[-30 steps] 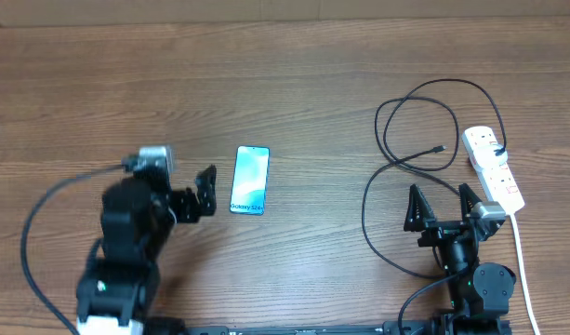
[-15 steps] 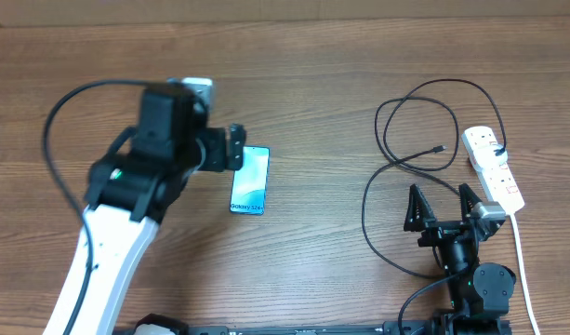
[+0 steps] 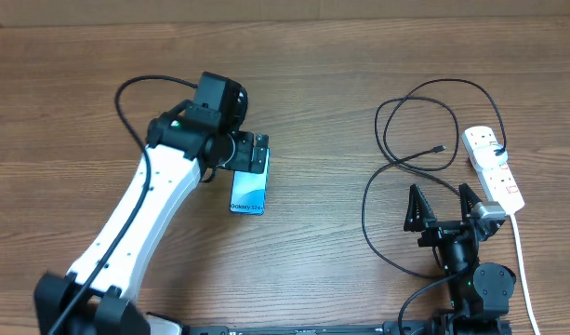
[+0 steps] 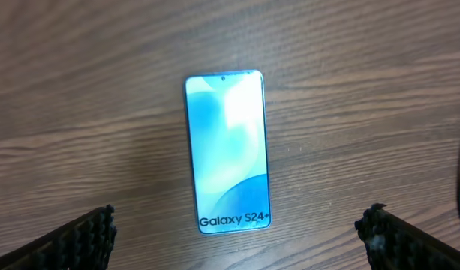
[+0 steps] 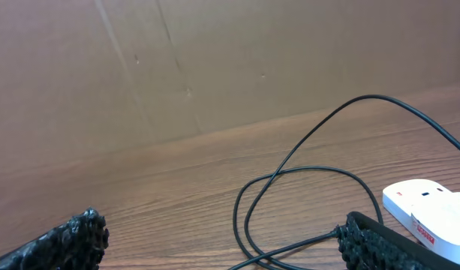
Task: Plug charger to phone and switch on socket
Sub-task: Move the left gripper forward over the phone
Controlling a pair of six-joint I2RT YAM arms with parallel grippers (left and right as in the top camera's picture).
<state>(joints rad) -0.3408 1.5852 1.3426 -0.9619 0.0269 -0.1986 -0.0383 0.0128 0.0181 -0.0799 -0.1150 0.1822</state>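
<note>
Left of centre, left gripper (image 3: 256, 154): jaws spread wide, holding nothing; it hangs above the upper end of the phone (image 4: 228, 150), not touching it.
Left wrist view: both fingertips sit in the bottom corners, with the phone between them.
Left arm: white link runs from the lower left corner diagonally up to left of centre, wrist bent so the gripper faces down at the table (image 3: 80, 93).
Phone: flat, screen up, long axis top to bottom, "Galaxy S24+" at its lower end.
Lower right, right gripper (image 3: 442, 209): jaws wide apart, empty, fingertips pointing to the top of the frame.
Right arm: folded low at the bottom edge.
Charger (image 3: 364, 209): loose loops at right of centre, well apart from the phone; plug tip (image 3: 440, 148) lies free on the wood.
Socket (image 3: 494, 166): right edge, just beside the right gripper, white cord (image 3: 522, 251) trailing down.
</note>
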